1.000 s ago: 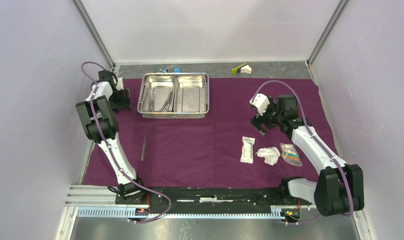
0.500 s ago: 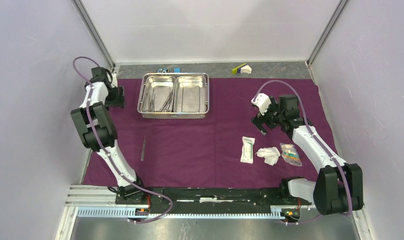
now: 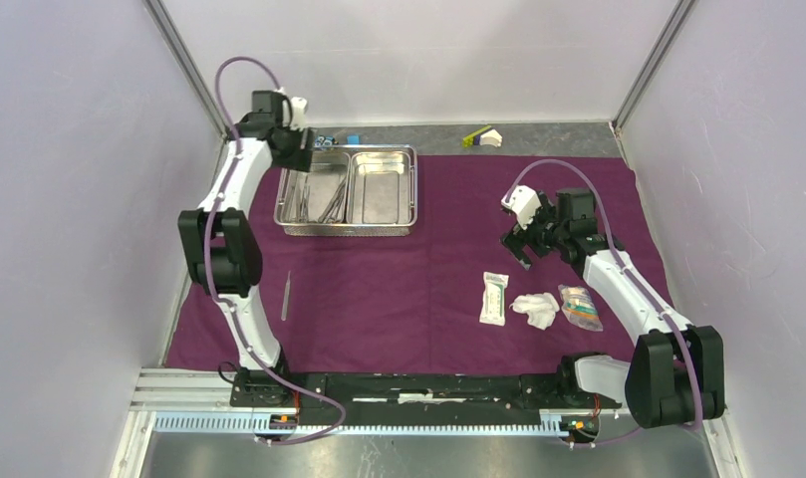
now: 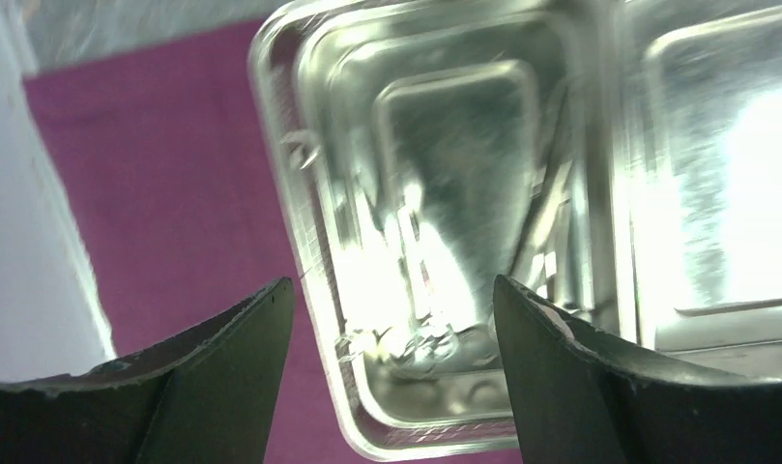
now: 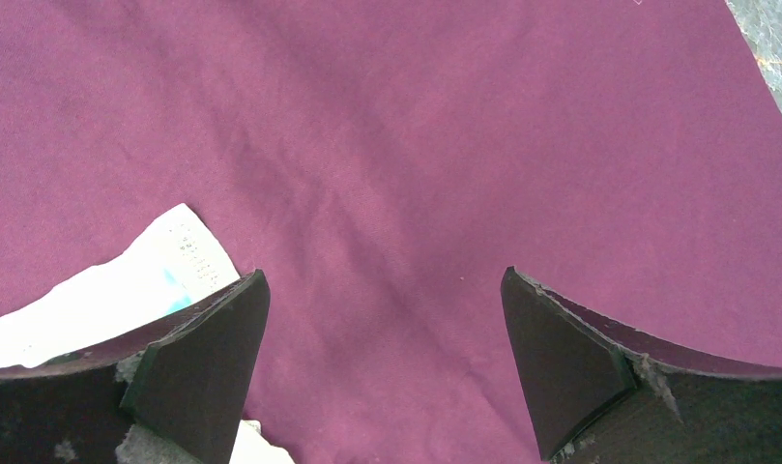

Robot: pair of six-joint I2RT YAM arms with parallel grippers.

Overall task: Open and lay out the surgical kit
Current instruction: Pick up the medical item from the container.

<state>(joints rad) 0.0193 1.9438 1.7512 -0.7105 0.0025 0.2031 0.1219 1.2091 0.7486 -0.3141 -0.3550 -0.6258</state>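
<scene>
The left hand (image 4: 391, 295), spread and empty, has swung from the cloth's (image 3: 379, 289) nine o'clock edge to over the steel tray (image 3: 415, 189) at eleven o'clock, seemingly to fetch the instruments (image 3: 324, 199) inside.

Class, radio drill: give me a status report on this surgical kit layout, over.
Left tool open above shiny two-compartment steel tray. Right tool open over large dark purple cloth. Slim metal instruments in tray's left compartment. Nothing blocking either tool.
</scene>
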